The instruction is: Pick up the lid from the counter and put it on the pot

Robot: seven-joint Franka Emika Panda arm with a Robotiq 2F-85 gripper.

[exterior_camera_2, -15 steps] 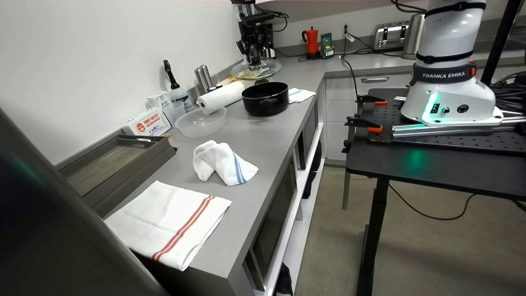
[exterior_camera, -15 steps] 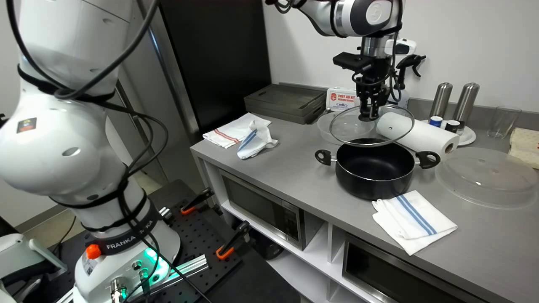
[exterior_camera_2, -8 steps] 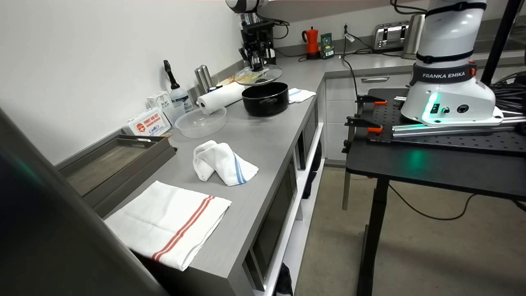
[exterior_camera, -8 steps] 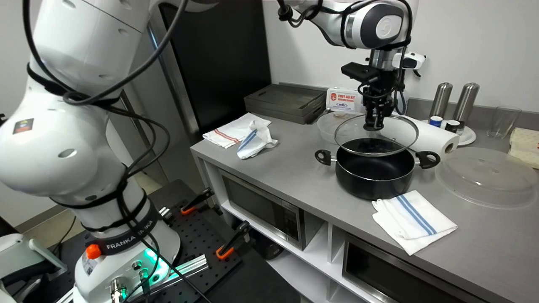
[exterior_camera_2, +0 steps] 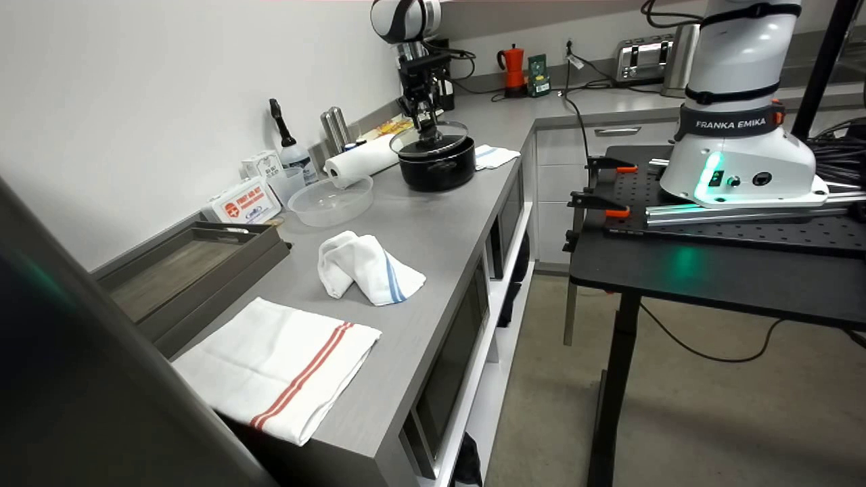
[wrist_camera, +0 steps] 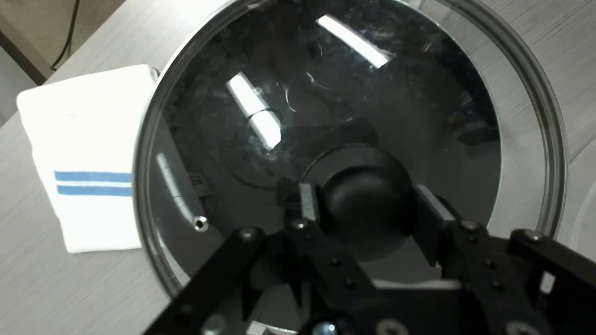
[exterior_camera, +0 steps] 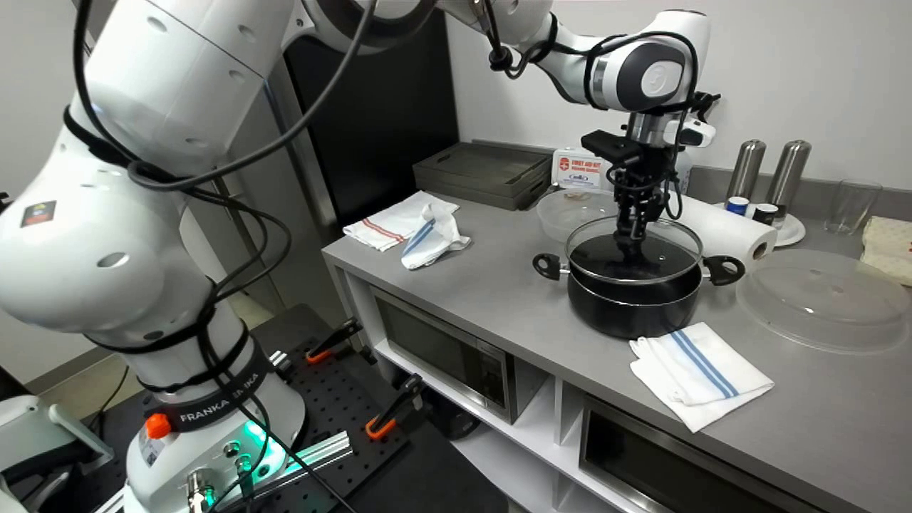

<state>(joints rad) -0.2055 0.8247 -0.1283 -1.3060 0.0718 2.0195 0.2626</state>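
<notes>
Wrist view: the claw [wrist_camera: 370, 205] clamps the lid [wrist_camera: 342, 104] by its knob [wrist_camera: 365, 211]; pot [exterior_camera: 632, 316] beneath.

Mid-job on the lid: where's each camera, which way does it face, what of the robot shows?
In an exterior view: high beside the base, facing across the counter to the pot; arm, base, claw show.
In an exterior view: past the counter's end nearest the red-striped towel, facing along it; base, wrist, claw show.
Wrist view: on the wrist, facing down at the lid; claw shows.
Shared in both exterior views: base, claw, lid, pot.
</notes>
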